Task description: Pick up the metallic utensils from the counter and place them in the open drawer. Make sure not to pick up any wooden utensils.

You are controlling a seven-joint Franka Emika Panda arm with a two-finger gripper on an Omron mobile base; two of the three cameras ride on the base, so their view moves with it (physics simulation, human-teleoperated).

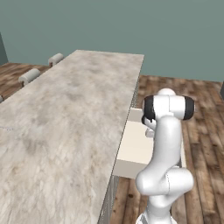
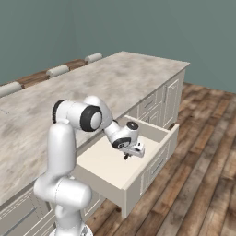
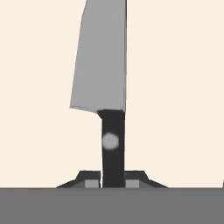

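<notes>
Lighting is flat and even all over, typical render look, no glare or hot spots anywhere. The marble tabletop (image 1: pixel 65 118) looks a bit soft and smeary, low-res texture. Inside the drawer (image 2: pixel 99 163) there's only faint shading beside its walls, no hard shadows. Up close, the knife (image 3: pixel 107 87) has crisp edges against plain cream, and its blade is an even matte grey.
</notes>
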